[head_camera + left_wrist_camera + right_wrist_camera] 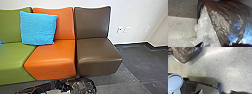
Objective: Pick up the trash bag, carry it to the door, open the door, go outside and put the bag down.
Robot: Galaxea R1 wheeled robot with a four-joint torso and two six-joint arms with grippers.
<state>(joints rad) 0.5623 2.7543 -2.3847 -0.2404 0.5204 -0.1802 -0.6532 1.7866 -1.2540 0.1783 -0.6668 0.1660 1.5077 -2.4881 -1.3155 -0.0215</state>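
The trash bag (81, 86), dark and glossy, shows on the floor at the bottom of the head view, in front of the sofa seats. Dark shapes run left from it there; I cannot tell whether they are bag or arm. Seen from the left wrist, the dark bag (220, 21) is large and close, with crumpled clear plastic (206, 27) at its mouth. My left gripper (216, 44) is open near it; contact cannot be made out. In the right wrist view my right gripper (216, 91) is open, apart from the bag (186, 54).
Green (15, 57), orange (53, 58) and brown (98, 56) seats stand against a white wall, with a blue cushion (38, 28) on them. Grey floor (147, 65) extends to the right. Part of the robot's own body (208, 88) shows in the right wrist view.
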